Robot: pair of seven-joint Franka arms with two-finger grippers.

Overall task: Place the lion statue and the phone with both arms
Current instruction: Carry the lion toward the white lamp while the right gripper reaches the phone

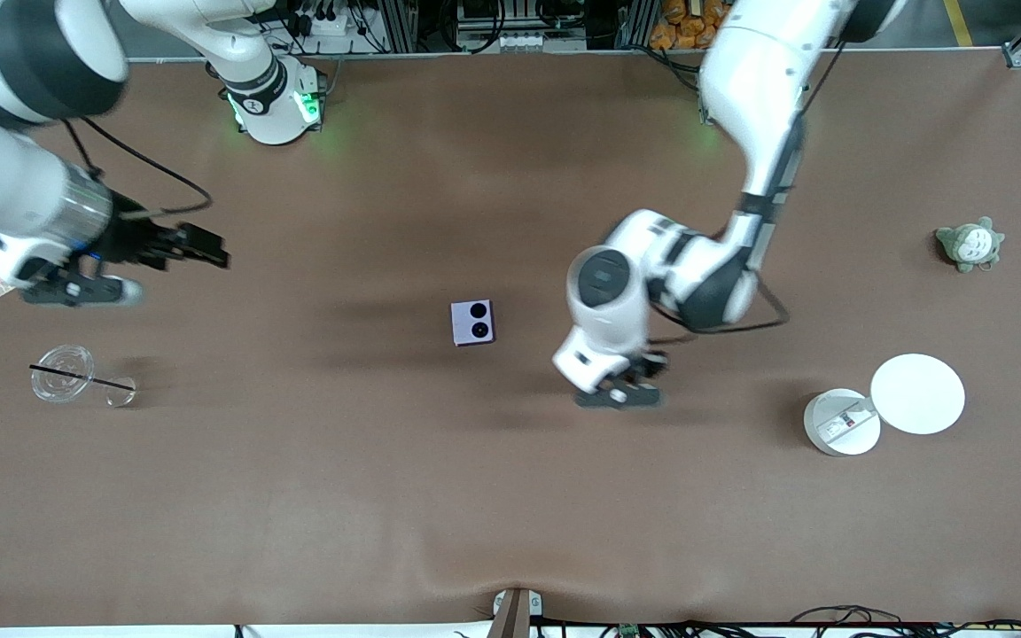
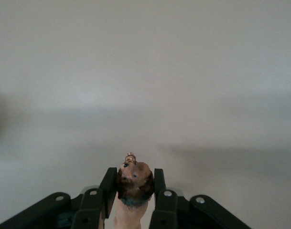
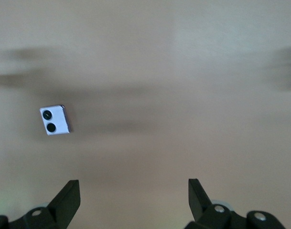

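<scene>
The phone (image 1: 473, 322), a small square lavender-white block with two black lenses facing up, lies flat near the middle of the table. The right wrist view also shows the phone (image 3: 55, 120), some way ahead of the open right gripper (image 3: 134, 188). Seen from the front, the right gripper (image 1: 202, 245) hangs over bare table toward the right arm's end. The left gripper (image 2: 133, 172) is shut on the lion statue (image 2: 134, 185), a reddish-brown figurine with a dark mane. From the front, the left gripper (image 1: 630, 381) is low over the table beside the phone, and its hand hides the statue.
A clear glass (image 1: 61, 373) with a black straw lies toward the right arm's end. At the left arm's end are a white disc (image 1: 917, 393), a round white container (image 1: 841, 423) and a grey-green plush (image 1: 970, 245).
</scene>
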